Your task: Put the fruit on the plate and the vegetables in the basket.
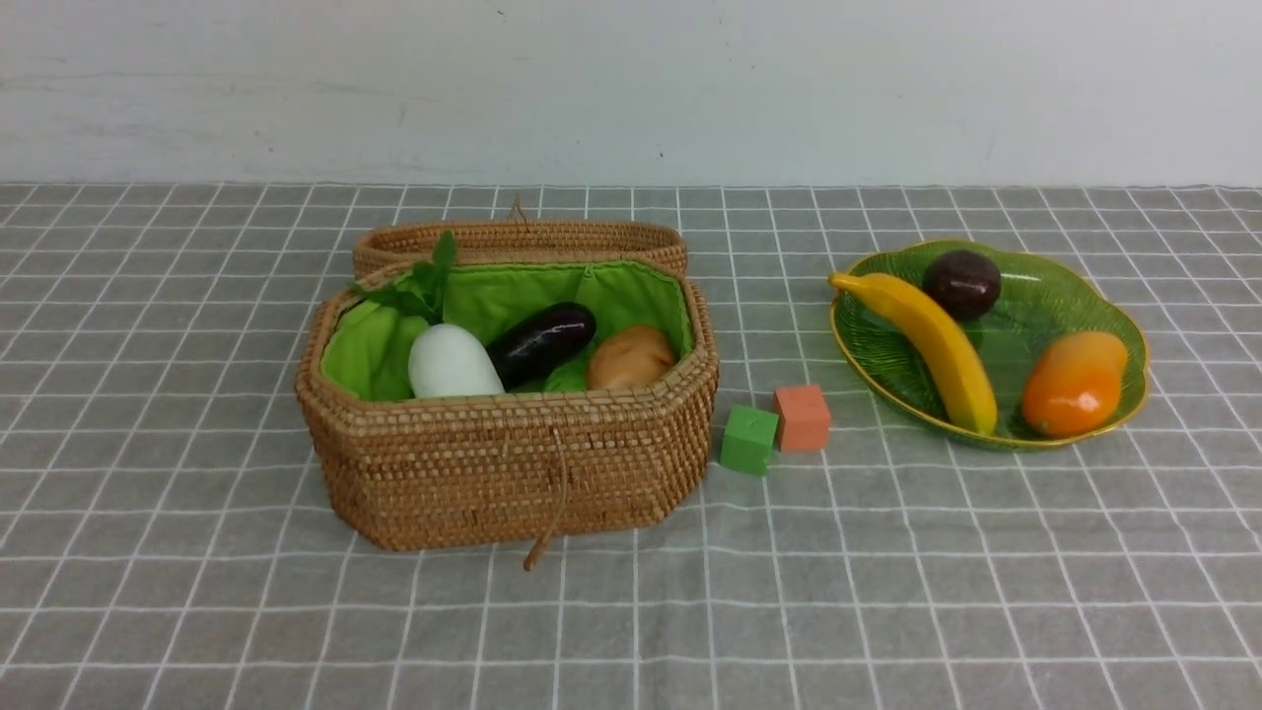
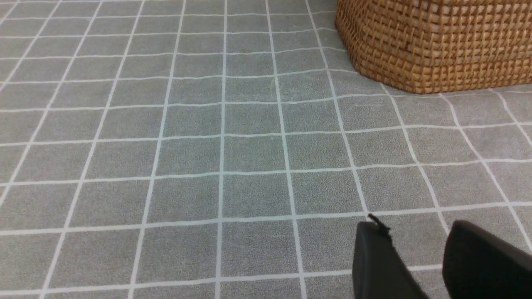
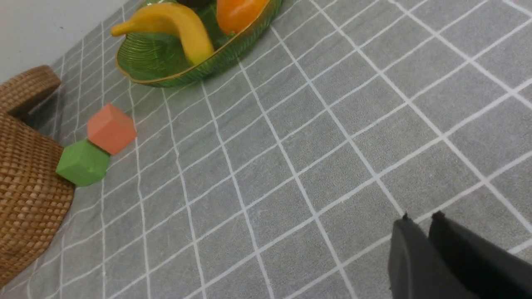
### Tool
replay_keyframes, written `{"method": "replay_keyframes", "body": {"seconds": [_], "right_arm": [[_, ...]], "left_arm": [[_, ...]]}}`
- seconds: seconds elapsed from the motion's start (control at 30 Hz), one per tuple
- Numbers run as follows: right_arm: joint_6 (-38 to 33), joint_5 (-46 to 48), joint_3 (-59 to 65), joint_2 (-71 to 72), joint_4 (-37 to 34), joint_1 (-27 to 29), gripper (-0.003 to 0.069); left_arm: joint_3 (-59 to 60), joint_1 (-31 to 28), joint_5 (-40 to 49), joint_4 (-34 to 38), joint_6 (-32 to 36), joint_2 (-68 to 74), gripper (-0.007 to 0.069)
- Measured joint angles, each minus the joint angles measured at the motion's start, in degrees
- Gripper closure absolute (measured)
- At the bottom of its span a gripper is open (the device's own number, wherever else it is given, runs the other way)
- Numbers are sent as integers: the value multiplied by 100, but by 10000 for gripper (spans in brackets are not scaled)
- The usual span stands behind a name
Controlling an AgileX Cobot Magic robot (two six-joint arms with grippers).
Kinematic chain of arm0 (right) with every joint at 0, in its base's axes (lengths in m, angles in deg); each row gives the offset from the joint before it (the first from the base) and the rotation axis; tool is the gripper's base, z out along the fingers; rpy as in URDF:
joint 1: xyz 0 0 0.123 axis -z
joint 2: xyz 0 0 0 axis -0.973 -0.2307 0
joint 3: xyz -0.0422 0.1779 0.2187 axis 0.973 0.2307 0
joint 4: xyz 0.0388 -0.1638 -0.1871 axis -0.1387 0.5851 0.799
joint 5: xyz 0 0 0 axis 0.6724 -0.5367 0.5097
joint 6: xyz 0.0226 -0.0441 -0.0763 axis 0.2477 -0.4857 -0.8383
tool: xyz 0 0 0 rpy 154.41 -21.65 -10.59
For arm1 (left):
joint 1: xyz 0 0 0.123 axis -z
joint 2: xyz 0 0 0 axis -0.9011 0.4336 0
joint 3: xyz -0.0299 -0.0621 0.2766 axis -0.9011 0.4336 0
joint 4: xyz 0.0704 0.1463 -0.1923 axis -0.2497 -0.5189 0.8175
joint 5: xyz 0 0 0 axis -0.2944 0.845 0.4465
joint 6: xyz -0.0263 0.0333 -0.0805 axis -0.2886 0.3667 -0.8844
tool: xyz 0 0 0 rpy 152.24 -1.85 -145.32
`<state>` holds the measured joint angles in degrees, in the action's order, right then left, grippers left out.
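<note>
Left claw (image 2: 415,236) only wrist-visible; basket (image 1: 513,463) contents only frontal.

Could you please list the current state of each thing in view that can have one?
basket: lid open, holding radish, eggplant, potato
plate: holding banana, mango, purple fruit
left claw: open, empty
right claw: nearly closed, empty
</note>
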<state>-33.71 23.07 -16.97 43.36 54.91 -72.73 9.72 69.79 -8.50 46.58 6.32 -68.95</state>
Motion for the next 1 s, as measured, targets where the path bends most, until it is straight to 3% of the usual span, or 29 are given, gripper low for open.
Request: {"method": "replay_keyframes", "body": {"seconds": [0.4,1.0], "right_arm": [[-2012,-833,187,0,35,0,573],[-2182,-865,199,0,35,0,562]], "left_arm": [[0,0,0,0,0,0,386],[0,0,0,0,0,0,386]]}}
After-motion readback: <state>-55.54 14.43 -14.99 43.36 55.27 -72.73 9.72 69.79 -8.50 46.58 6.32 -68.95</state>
